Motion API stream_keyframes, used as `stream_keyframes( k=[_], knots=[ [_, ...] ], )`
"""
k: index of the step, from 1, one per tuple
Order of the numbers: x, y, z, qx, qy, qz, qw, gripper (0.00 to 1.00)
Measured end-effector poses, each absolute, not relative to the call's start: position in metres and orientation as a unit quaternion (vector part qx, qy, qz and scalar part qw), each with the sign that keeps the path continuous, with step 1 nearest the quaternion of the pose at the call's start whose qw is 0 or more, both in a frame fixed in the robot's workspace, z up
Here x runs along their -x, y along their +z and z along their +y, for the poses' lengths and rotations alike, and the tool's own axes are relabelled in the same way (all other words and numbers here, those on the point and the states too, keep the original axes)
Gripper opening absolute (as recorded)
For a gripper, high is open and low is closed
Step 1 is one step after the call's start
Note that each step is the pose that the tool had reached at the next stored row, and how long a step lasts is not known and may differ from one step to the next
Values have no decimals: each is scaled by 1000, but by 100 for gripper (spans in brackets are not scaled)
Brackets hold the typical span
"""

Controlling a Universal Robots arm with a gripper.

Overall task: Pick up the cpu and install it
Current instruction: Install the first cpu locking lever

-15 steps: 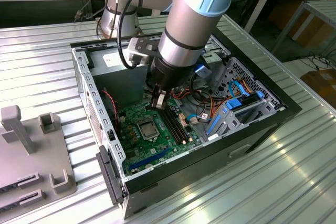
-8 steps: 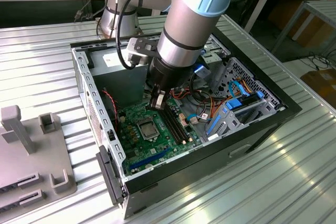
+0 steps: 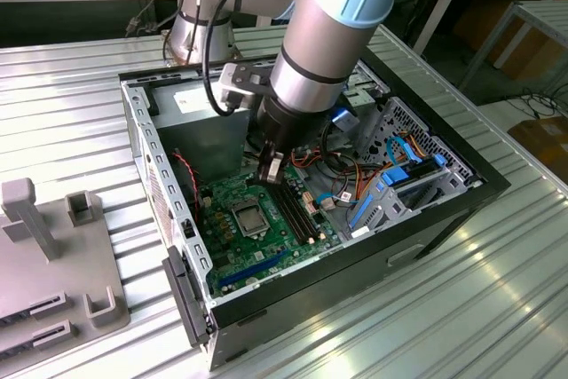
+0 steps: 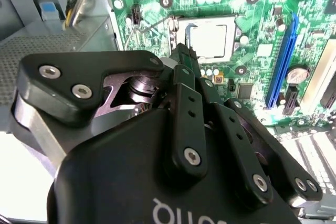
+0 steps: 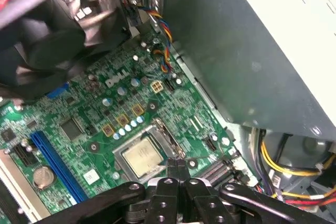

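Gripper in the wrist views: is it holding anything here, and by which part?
Nothing is held. The black gripper has its fingertips pressed together with nothing between them, above the green motherboard. The small square grey-topped cpu lies in its socket, apart from the fingers.

We are looking at a desk (image 3: 497, 308) of ribbed silver metal. An open computer case (image 3: 444, 206) is lying on its side in the middle of it, and a grey fixture block (image 3: 53, 281) is sitting at the exterior view's left, apart from the case.
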State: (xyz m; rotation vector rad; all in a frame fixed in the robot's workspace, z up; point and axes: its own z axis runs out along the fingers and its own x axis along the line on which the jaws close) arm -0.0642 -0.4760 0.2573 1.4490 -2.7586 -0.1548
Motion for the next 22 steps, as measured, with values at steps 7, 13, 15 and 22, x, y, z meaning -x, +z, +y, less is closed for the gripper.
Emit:
stream_keyframes(
  k=[7,13,15,22],
  knots=[
    [41,250,-467,-464,-51,-884,10,11],
    [37,248,-461,-463,-54,-885,9,11],
    [37,247,-460,-463,-57,-885,7,11],
    [35,243,-451,-462,-63,-885,4,11]
  ],
)
